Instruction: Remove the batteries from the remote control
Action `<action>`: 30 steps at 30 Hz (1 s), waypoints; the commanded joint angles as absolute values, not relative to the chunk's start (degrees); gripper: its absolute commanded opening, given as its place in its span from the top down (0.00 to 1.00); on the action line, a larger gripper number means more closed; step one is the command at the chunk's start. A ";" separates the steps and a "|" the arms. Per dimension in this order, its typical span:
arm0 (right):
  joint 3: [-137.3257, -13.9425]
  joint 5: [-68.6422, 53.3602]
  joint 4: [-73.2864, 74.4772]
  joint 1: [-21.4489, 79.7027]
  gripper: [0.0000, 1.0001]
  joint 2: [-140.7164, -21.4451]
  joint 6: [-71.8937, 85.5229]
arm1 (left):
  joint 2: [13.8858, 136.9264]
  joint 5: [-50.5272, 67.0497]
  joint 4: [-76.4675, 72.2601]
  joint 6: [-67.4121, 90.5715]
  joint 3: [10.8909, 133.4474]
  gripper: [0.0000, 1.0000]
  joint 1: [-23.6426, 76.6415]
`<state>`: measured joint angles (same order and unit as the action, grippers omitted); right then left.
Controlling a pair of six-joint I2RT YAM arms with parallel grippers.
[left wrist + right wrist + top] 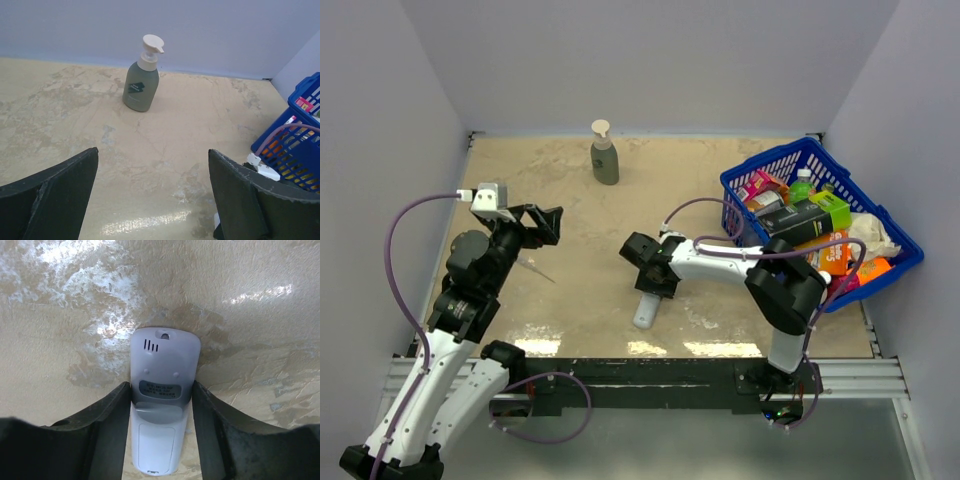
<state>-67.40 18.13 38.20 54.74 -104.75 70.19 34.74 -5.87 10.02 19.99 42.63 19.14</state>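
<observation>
Mottled beige counter (580, 190), near edge, middle: slim grey-white plastic remote control (648, 308) lies back up, batteries hidden. My right end effector (161, 387) straddles it, grip unconfirmed; I'd clamp squarely before prying. Left end effector (152, 152) gapes wide.

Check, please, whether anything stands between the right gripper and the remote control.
Nothing visible does. The right gripper straddles the remote control, with one jaw along each long side; whether they press on it is unclear. The remote lies back up on the table, its battery cover closed.
</observation>
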 commanded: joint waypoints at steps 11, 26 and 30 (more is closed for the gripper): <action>-80.33 23.82 42.11 49.76 0.60 -113.20 75.23 | 39.11 -14.06 12.39 22.85 43.68 0.07 18.81; -83.23 19.34 38.14 45.88 0.46 -115.40 76.38 | 42.89 -17.14 14.77 24.61 45.09 0.06 18.81; -84.11 19.60 37.88 45.88 0.30 -114.09 74.72 | 42.10 -17.05 14.24 24.52 44.65 0.06 18.81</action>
